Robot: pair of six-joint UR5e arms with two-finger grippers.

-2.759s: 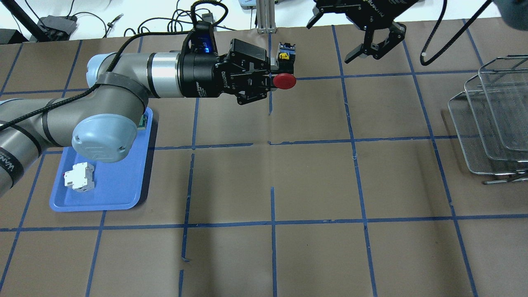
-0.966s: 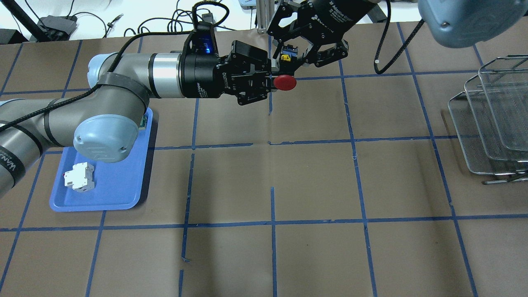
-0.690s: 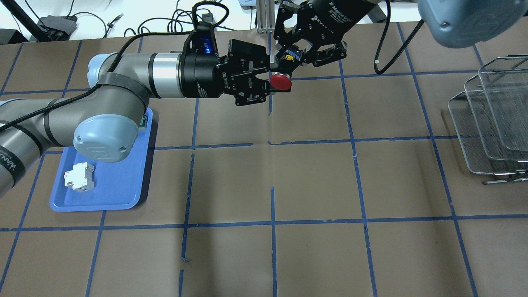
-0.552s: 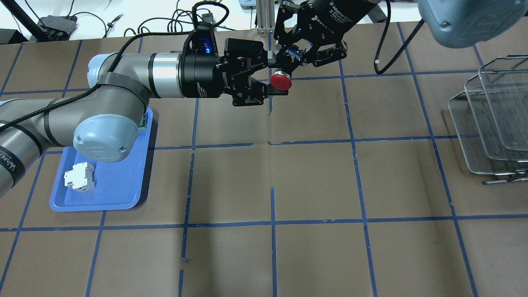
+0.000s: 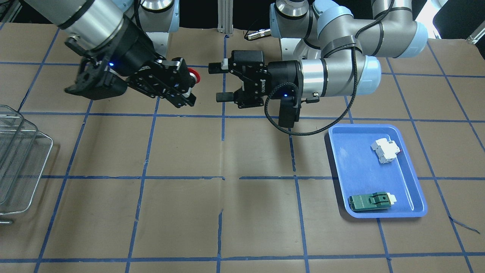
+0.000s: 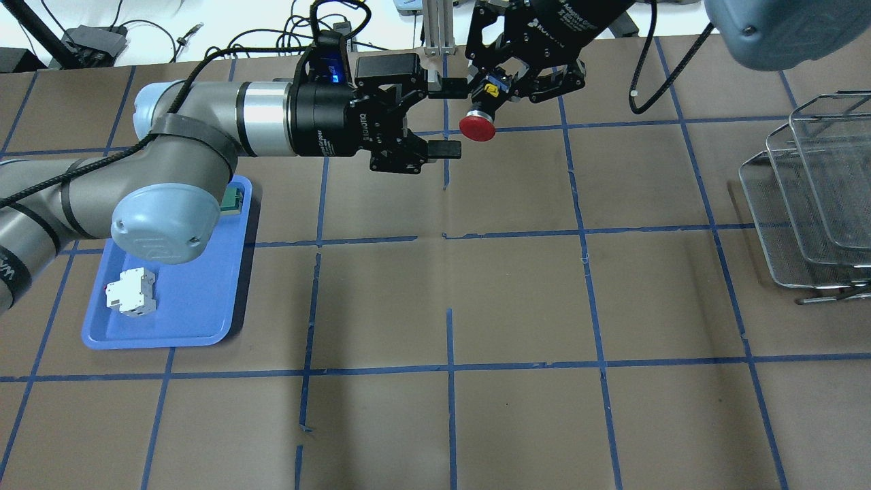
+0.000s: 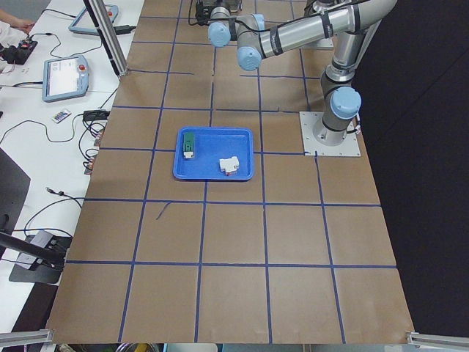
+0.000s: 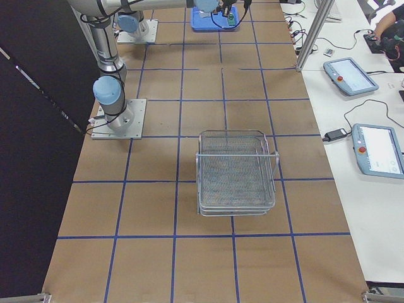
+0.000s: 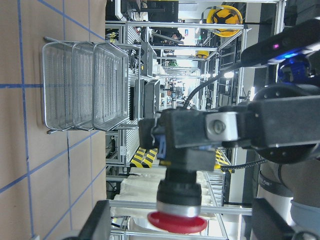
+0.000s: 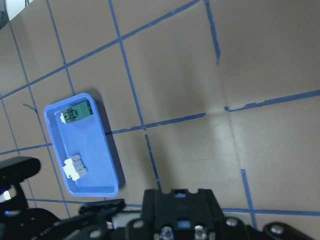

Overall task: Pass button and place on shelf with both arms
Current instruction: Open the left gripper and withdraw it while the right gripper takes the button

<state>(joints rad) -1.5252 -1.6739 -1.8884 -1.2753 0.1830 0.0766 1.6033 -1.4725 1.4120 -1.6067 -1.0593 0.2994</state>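
Note:
The button, with its red cap (image 6: 476,127) pointing sideways toward the table's near side, is held by its contact block in my right gripper (image 6: 493,87), which is shut on it above the table's far middle. My left gripper (image 6: 449,117) is open just left of the button, and its fingers no longer touch the button. In the front-facing view the right gripper (image 5: 187,84) holds the button (image 5: 194,74) opposite the open left gripper (image 5: 218,82). The left wrist view shows the button (image 9: 178,207) between my spread left fingers (image 9: 97,222). The wire shelf (image 6: 810,197) stands at the right edge.
A blue tray (image 6: 197,320) at the left holds a white breaker (image 6: 131,291) and a flat green part (image 5: 369,201). The shelf also shows in the front-facing view (image 5: 22,163) and the exterior right view (image 8: 237,170). Cables lie beyond the table's far edge.
My right gripper came in from the right and shut on the button's contact block. My left gripper opened, let go and drew back slightly left. The button now hangs from the right gripper.

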